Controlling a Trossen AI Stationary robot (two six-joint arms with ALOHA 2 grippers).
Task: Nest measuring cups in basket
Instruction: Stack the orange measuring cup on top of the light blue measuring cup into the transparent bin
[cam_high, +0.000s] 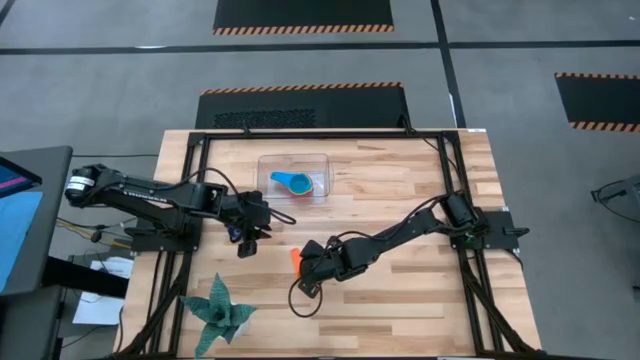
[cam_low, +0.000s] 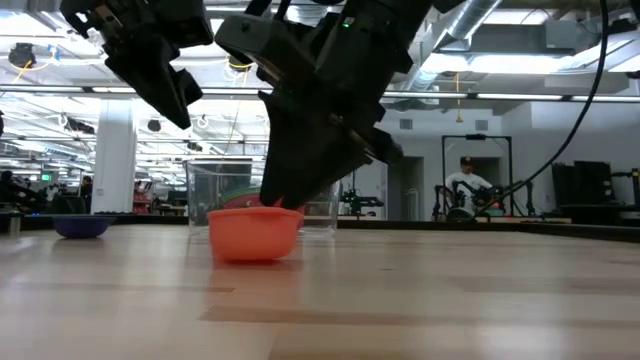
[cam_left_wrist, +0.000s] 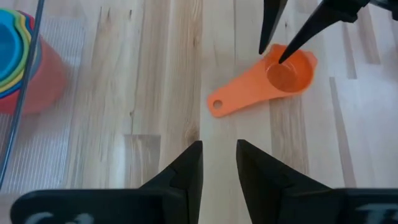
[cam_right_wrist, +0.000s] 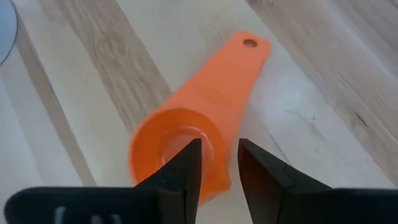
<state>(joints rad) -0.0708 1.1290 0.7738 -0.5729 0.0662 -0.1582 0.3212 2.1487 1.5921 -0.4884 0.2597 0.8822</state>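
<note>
An orange measuring cup (cam_high: 296, 257) (cam_low: 255, 232) stands upright on the wood table, with its handle (cam_left_wrist: 216, 104) level above the boards. My right gripper (cam_right_wrist: 221, 165) (cam_left_wrist: 272, 56) comes down on it, open. One finger is inside the bowl and the other is outside the rim (cam_right_wrist: 225, 180), with gaps showing on both sides of the wall. My left gripper (cam_left_wrist: 219, 162) (cam_high: 247, 245) hovers left of the cup, open by a narrow gap and holding nothing. The clear basket (cam_high: 262, 160) (cam_low: 200, 190) stands farther back and holds nested cups (cam_left_wrist: 15, 56), with blue (cam_high: 293, 183) innermost.
A teal spiky paper plant (cam_high: 220, 310) sits near the table's near left corner. A small dark blue bowl-shaped thing (cam_low: 82, 227) lies at the left in the low view. Bare wood lies near and right of the orange cup. A person (cam_low: 465, 185) sits far off in the room.
</note>
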